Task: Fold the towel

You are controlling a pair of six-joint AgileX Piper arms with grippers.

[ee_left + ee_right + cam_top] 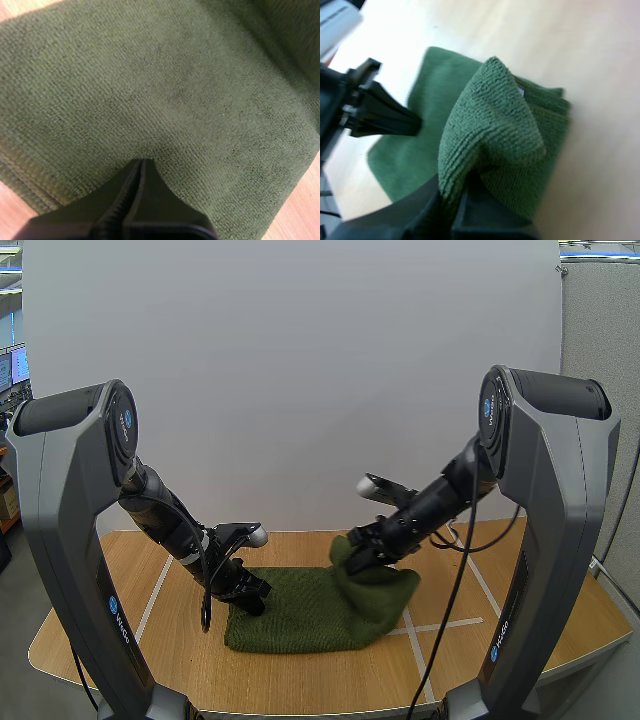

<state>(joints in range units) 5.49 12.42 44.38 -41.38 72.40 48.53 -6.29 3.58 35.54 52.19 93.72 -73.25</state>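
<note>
Right hand (pixel 353 556) around raised towel (pixel 310 615) corner (left hand (pixel 255 604) atop)

The left arm slants down and inward, with the left gripper (pixel 252 598) low and its fingers (pixel 117 202) together in one wedge. The right arm slants down too, with the right gripper (pixel 358 556) higher, clamped on the towel (pixel 320 610).

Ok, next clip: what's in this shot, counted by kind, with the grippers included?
Green towel: 1
Black grippers: 2 (left gripper, right gripper)
Wooden table: 1
Total: 4
</note>
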